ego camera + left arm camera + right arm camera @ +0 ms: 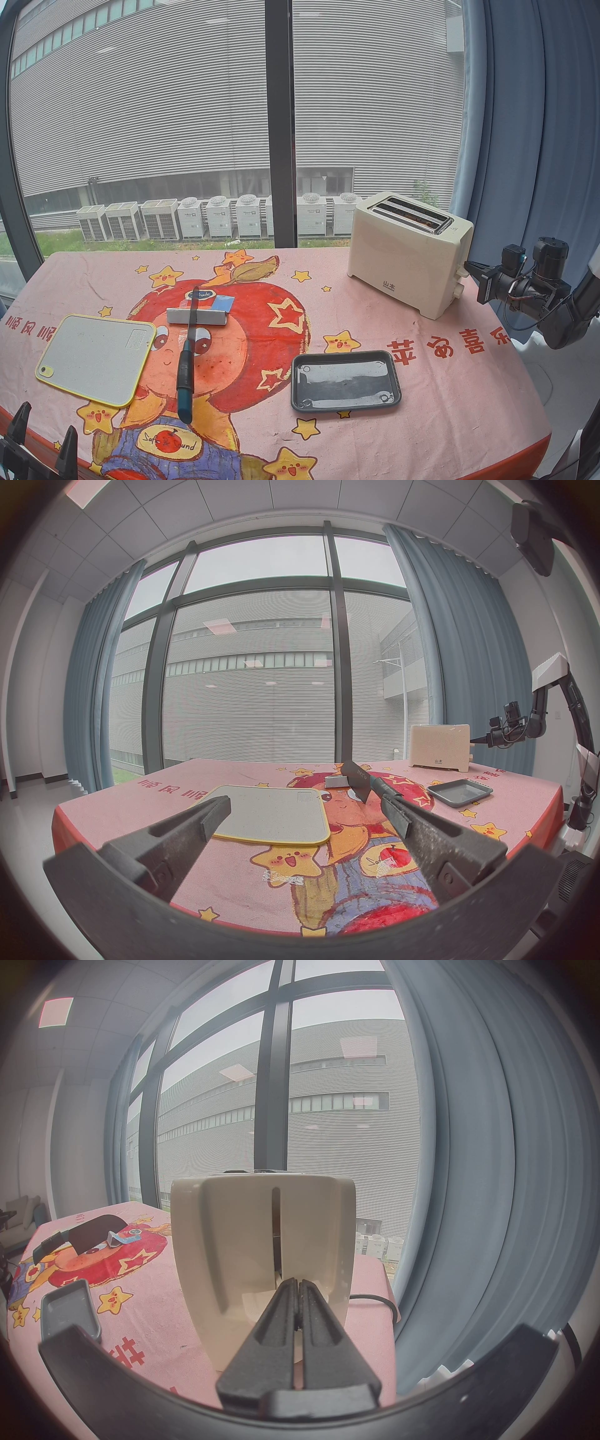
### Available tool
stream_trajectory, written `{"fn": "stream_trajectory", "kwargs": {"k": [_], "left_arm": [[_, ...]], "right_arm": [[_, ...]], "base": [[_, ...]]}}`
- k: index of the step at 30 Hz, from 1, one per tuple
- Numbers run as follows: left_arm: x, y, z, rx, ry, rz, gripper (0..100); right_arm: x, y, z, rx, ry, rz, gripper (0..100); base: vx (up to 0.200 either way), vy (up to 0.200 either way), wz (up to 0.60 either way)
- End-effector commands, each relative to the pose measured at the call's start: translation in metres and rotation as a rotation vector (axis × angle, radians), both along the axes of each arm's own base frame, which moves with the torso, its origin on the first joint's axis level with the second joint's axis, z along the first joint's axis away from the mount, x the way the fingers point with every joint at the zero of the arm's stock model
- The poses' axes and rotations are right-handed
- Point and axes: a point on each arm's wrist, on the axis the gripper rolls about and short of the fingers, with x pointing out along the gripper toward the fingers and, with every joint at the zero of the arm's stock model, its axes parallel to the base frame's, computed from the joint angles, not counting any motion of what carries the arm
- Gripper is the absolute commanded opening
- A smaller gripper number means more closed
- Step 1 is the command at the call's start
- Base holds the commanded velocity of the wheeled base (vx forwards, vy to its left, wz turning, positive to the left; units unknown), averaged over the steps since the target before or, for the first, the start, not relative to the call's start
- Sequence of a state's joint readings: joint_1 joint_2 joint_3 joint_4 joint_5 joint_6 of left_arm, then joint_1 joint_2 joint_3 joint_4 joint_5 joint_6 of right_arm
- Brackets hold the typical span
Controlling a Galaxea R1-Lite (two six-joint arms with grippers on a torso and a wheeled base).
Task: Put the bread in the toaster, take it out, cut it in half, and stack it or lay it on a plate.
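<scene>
Looks like an office or lab room staged as a kitchen bench: grid ceiling tiles [250, 505], full-height window [250, 667] with blue curtains [475, 642], louvred building [156, 94] and outdoor cooling units [219, 215] outside, cartoon-print tablecloth [437, 400] under a toaster [409, 256].

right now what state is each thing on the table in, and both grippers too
toaster: upright, something brown in the slots, bread or not unclear
knife: lying down, blade across a small white rest
cutting board: flat, bare
black tray: flat, empty
left gripper: open, holding nothing
right gripper: shut, tips at the toaster's lever end
</scene>
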State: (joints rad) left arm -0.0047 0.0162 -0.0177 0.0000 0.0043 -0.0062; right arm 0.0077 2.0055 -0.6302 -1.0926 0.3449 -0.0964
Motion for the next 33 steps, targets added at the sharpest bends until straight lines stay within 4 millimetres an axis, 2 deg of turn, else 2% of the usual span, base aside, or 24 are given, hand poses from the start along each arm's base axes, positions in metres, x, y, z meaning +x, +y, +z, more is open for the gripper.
{"fn": "stream_trajectory", "kwargs": {"k": [1, 8, 33], "left_arm": [[0.0, 0.0, -0.005, 0.0, 0.003, 0.0, 100], [0.0, 0.0, -0.005, 0.0, 0.003, 0.0, 100], [0.0, 0.0, -0.005, -0.001, 0.003, 0.002, 100]], "right_arm": [[0.001, 0.001, -0.002, 0.0, 0.007, 0.002, 0], [0.0, 0.001, -0.001, 0.0, 0.002, 0.002, 0], [-0.012, 0.002, 0.027, 0.0, -0.083, 0.005, 0]], "base": [[0.0, 0.0, 0.0], [0.0, 0.0, 0.0], [0.0, 0.0, 0.0]]}}
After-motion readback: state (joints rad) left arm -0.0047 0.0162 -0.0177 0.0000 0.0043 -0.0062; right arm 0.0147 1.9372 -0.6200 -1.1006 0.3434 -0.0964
